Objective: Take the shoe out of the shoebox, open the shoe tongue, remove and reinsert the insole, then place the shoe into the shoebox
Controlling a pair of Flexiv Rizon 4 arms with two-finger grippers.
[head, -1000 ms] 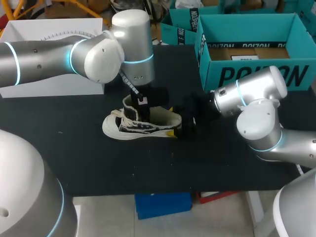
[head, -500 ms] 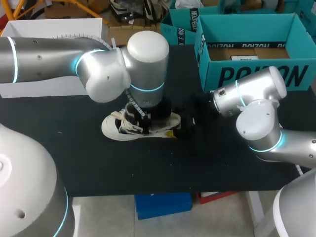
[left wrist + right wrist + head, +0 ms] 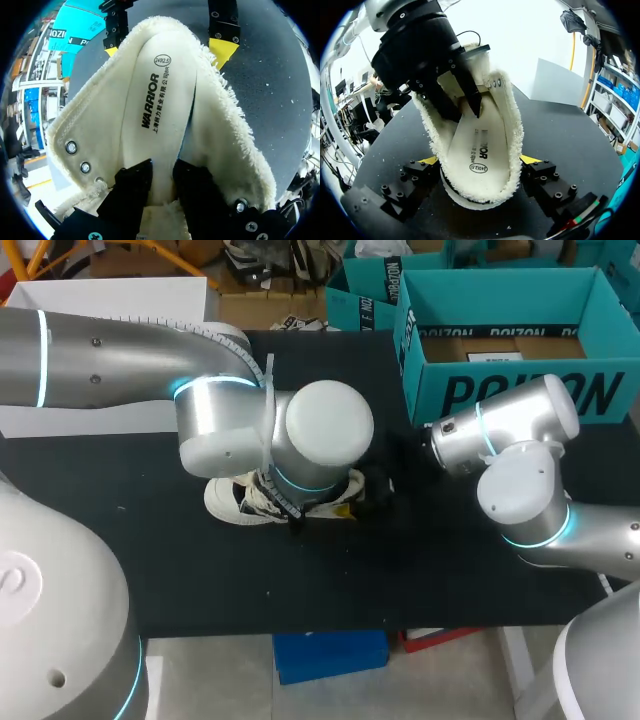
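- An open teal shoebox (image 3: pixel 520 392) stands at the far right of the black table (image 3: pixel 350 580), with brown cardboard (image 3: pixel 450 347) inside.
- The fleece-lined shoe (image 3: pixel 228 502) lies on the table, outside the box.
- The right gripper (image 3: pixel 479 165) clamps the shoe's heel from both sides.
- The left gripper (image 3: pixel 162 169) reaches into the shoe over the insole (image 3: pixel 160 110); whether it grips anything cannot be told.

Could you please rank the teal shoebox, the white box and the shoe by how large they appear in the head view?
Largest, tied: the teal shoebox and the white box look alike; my left arm covers part of the white box.
Smallest: the shoe, though mostly hidden under that arm.
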